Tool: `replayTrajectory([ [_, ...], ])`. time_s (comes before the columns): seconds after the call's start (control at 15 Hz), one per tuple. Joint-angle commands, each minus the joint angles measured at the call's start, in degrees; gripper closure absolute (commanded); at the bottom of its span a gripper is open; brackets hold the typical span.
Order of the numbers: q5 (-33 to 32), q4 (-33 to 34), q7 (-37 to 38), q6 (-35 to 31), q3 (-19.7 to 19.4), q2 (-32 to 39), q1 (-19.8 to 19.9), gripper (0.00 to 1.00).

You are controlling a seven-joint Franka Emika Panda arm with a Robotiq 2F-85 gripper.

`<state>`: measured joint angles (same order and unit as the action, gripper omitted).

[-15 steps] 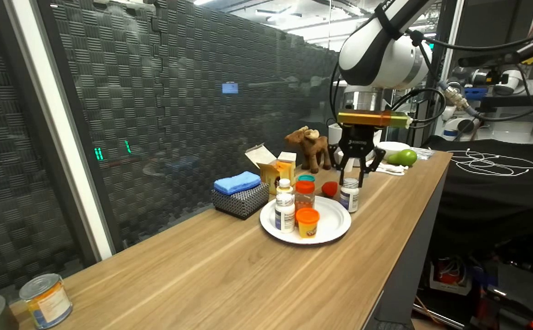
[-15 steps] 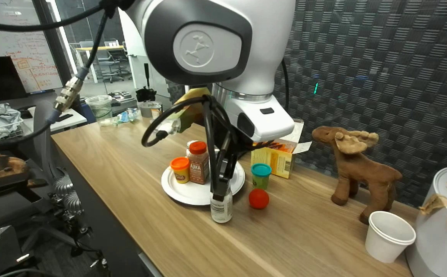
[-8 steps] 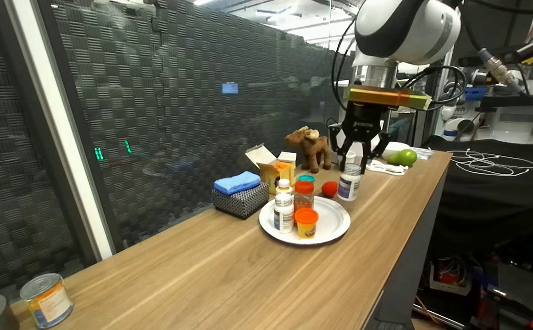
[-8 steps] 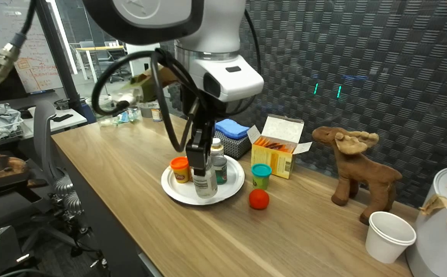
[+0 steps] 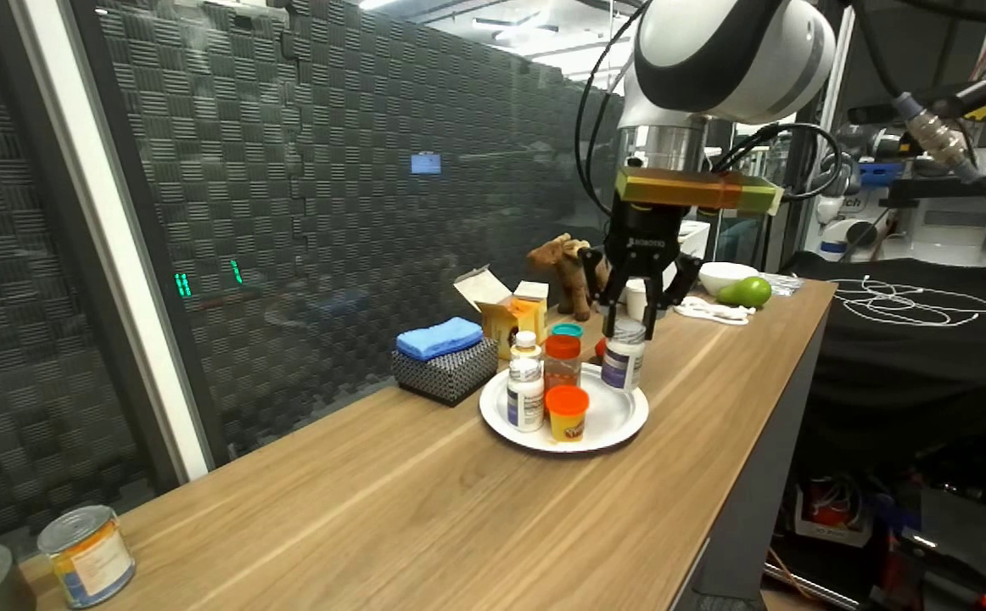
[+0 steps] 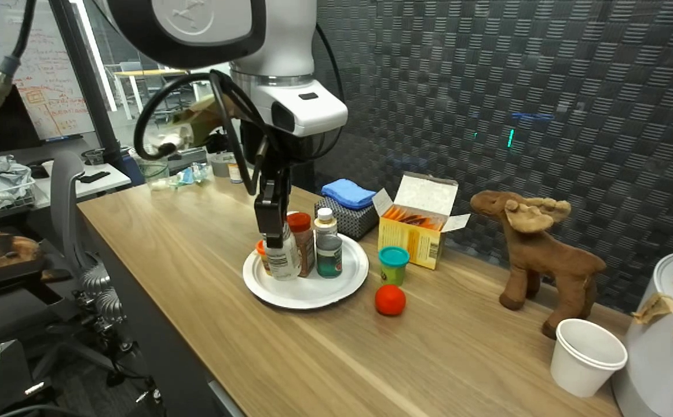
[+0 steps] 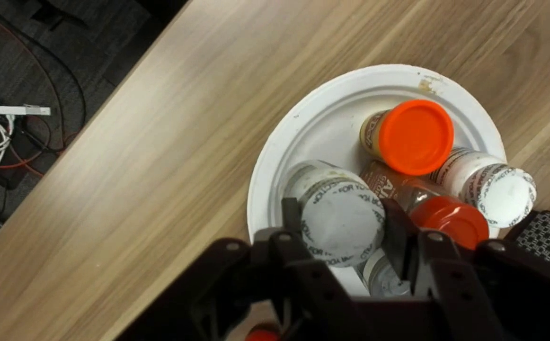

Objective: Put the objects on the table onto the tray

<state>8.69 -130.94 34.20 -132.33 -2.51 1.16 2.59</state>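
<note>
My gripper (image 5: 630, 325) is shut on a white pill bottle (image 5: 621, 370), fingers around its cap. In the wrist view the capped bottle (image 7: 342, 218) sits between both pads, over the tray (image 7: 271, 166). Comparing both exterior views, it hangs slightly tilted above the white tray (image 6: 307, 299). Standing on the tray are an orange-lidded cup (image 5: 568, 414), a red-lidded jar (image 7: 451, 220), another white pill bottle (image 5: 525, 406) and a dark-labelled jar (image 6: 329, 260). A yellowish white-capped bottle (image 6: 325, 222) stands behind that jar, its base hidden. The table (image 5: 425, 509) is wood-grained.
Beside the tray are a teal-lidded cup (image 6: 393, 267) and a red ball (image 6: 390, 300). A woven box with a blue cloth (image 5: 440, 338), a yellow carton (image 6: 410, 240) and a plush moose (image 6: 536, 249) line the wall side. A tin can (image 5: 87, 556) stands at the far end.
My gripper has lifted the white pill bottle off the table beside the tray and carried it across above the tray. The things on the tray look unmoved.
</note>
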Motion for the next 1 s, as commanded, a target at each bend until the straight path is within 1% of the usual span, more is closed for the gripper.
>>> replayTrajectory([
  [0.0,-1.2,1.2,1.1,-2.6,0.6,3.2,-1.0,0.80],
  [0.13,-1.5,1.4,1.3,-3.8,0.7,4.9,-1.6,0.80],
  [0.4,-0.4,2.1,0.0,-3.2,0.7,7.1,-2.4,0.80],
  [0.67,0.5,2.0,-1.1,-3.5,0.7,6.8,-2.7,0.80],
  [0.8,-0.1,1.5,-0.6,-3.9,0.5,6.2,-2.7,0.80],
  [0.87,-0.5,1.1,-0.6,-4.1,0.4,5.8,-2.7,0.30],
  [0.93,-0.3,0.8,-0.9,-4.2,0.3,5.4,-2.5,0.29],
])
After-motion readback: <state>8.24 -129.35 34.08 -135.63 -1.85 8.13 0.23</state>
